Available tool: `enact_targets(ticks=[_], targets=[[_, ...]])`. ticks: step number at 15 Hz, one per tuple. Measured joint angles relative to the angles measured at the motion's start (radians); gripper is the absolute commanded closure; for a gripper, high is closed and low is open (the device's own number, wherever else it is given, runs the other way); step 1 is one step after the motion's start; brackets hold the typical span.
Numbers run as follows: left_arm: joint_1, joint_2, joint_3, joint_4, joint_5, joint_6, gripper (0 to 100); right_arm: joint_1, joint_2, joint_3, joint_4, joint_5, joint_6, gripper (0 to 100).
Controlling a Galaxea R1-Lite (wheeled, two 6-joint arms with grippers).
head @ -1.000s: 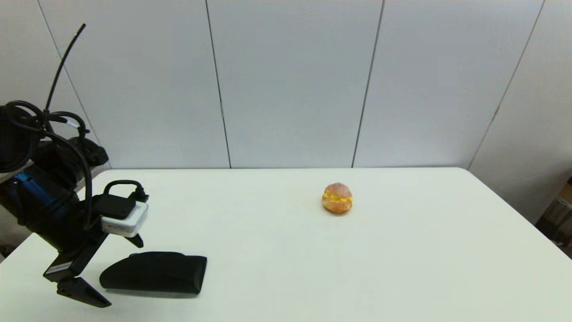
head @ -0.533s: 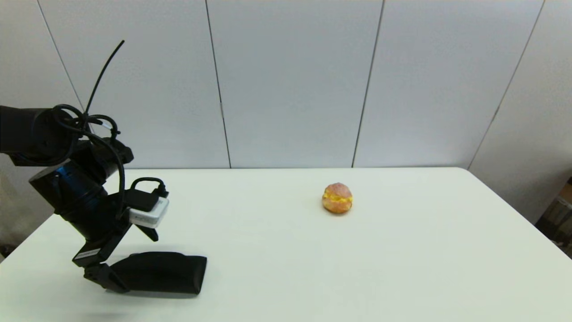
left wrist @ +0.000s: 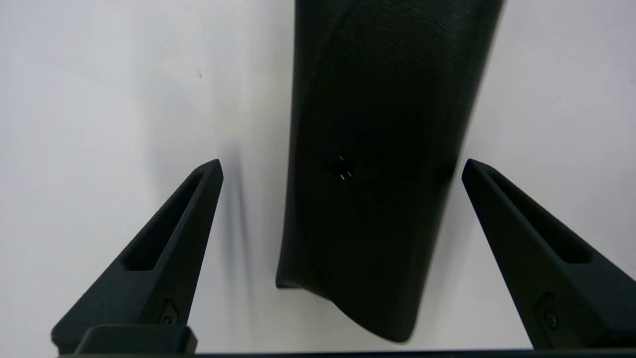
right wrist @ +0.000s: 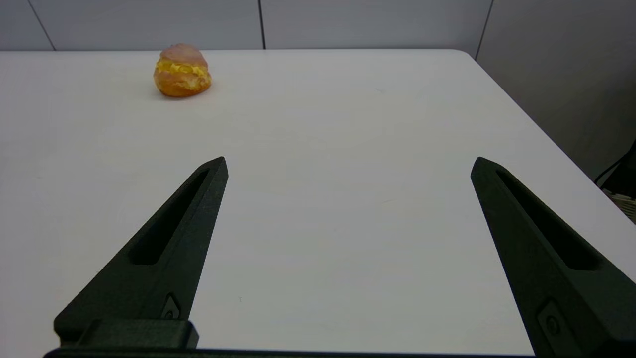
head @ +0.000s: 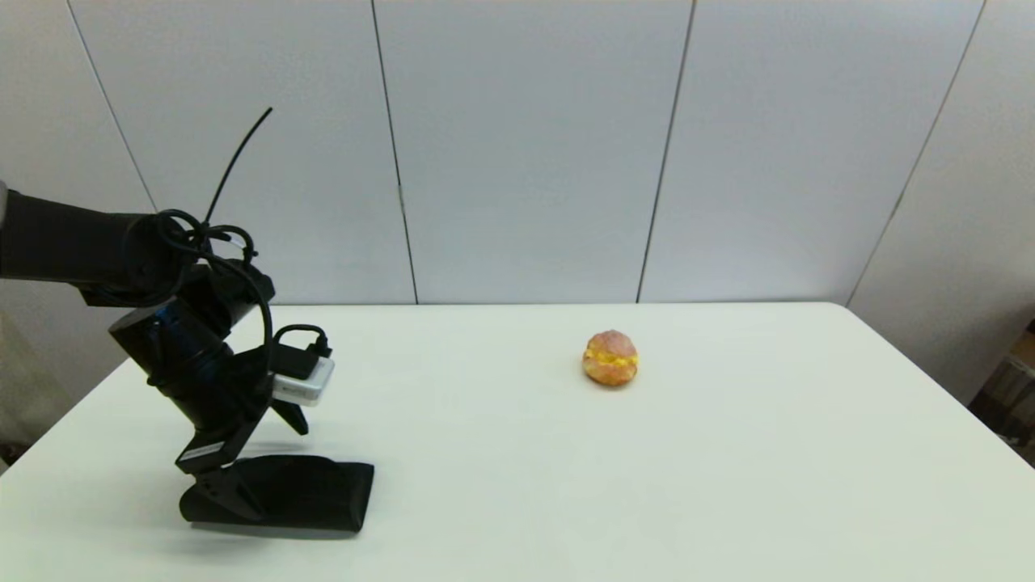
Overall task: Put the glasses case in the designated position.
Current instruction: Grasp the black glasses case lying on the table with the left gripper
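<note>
The glasses case (head: 311,495) is a matte black oblong lying flat near the table's front left edge, rounded end to the left. My left gripper (head: 252,459) is open and tilted down over that rounded end. In the left wrist view the case (left wrist: 387,99) lies between the two spread fingers (left wrist: 174,238), with white table showing on both sides, so neither finger touches it. My right gripper (right wrist: 350,161) is open over bare table on the right side and holds nothing; it is out of the head view.
A round golden pastry (head: 610,358) with yellow filling sits right of centre toward the back of the white table (head: 647,485), also seen in the right wrist view as the pastry (right wrist: 182,70). Grey wall panels stand behind the table. The table's right edge (right wrist: 536,134) drops off.
My left arm has swung right and forward, from beside the case's left end to over it. Its open fingers now straddle the rounded end. The case and pastry have not moved.
</note>
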Motion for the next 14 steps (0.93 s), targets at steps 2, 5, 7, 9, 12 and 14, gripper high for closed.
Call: enact_targets(ticks=[2, 5, 7, 9, 12, 14], targets=[[-0.014, 0.014, 0.009, -0.008, 0.003, -0.03, 0, 0.0, 0.0, 0.0, 0.0, 0.0, 0.0, 0], [-0.028, 0.021, 0.024, -0.016, 0.018, -0.035, 0, 0.0, 0.0, 0.0, 0.0, 0.0, 0.0, 0], [-0.03, 0.019, 0.039, -0.016, 0.019, -0.035, 0, 0.0, 0.0, 0.0, 0.0, 0.0, 0.0, 0], [-0.03, 0.017, 0.053, -0.018, 0.02, -0.035, 0, 0.0, 0.0, 0.0, 0.0, 0.0, 0.0, 0], [-0.032, 0.015, 0.06, -0.018, 0.02, -0.035, 0, 0.0, 0.0, 0.0, 0.0, 0.0, 0.0, 0], [-0.032, 0.015, 0.061, -0.02, 0.02, -0.034, 100, 0.0, 0.0, 0.0, 0.0, 0.0, 0.0, 0]])
